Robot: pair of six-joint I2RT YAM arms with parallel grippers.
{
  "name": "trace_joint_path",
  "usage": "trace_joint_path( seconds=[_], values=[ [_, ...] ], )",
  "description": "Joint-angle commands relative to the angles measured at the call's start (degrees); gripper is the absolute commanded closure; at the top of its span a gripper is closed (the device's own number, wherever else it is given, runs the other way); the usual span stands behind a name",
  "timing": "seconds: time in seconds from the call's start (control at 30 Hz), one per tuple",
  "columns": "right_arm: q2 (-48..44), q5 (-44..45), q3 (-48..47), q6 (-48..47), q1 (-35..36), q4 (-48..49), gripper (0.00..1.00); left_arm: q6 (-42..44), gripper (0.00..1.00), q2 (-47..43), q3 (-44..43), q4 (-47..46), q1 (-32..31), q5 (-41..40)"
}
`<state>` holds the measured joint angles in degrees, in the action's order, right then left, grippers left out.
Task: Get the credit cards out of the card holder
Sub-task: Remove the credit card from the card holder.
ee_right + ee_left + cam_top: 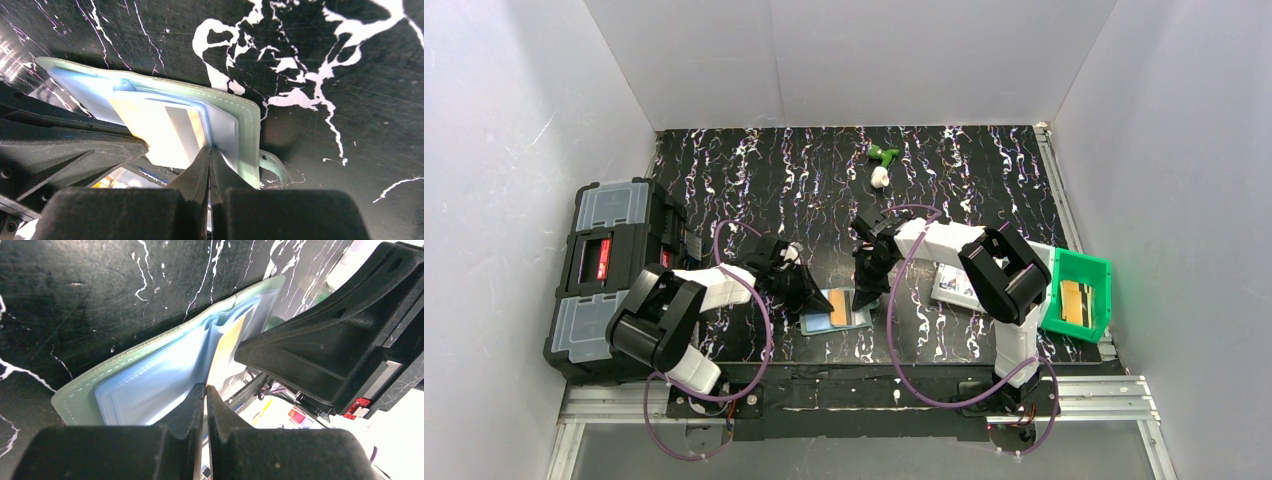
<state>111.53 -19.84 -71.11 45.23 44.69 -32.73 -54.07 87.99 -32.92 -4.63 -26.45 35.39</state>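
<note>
from above, the card holder lies open on the black table, between my left pincer and my right pincer. left wrist: my left fingers are pinched shut on the edge of a yellow credit card standing in the card holder. right wrist: my right fingers are closed at the holder's blue pocket edge, beside that credit card.

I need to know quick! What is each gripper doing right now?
Left gripper: closed on the pale yellow card's edge in the soft grey-green folding card holder.
Right gripper: closed at its blue pocket edge; grip unclear.
</note>
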Motion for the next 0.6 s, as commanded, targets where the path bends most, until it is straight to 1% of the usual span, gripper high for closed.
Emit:
trace_joint_path(
  seconds=[0.0,0.13,0.37,0.57],
  values=[
    [3.63,4.55,0.75,-0.63,0.49,-1.48,0.98,-0.51,1.00,-0.93,0.90,-1.23,0.64,1.61],
    [3.70,4.54,0.72,-0.63,0.40,-1.55,0.98,0.17,1.00,-1.66,1.07,0.09,1.33,1.18],
    [3.89,4.36,0.62,-0.52,0.21,-1.77,0.98,4.30,1.00,-4.25,0.45,6.80,2.81,-1.40],
    [3.96,4.20,0.55,-0.62,0.18,-1.75,0.99,6.74,1.00,-5.52,-0.77,10.68,3.45,-2.93]
  ],
)
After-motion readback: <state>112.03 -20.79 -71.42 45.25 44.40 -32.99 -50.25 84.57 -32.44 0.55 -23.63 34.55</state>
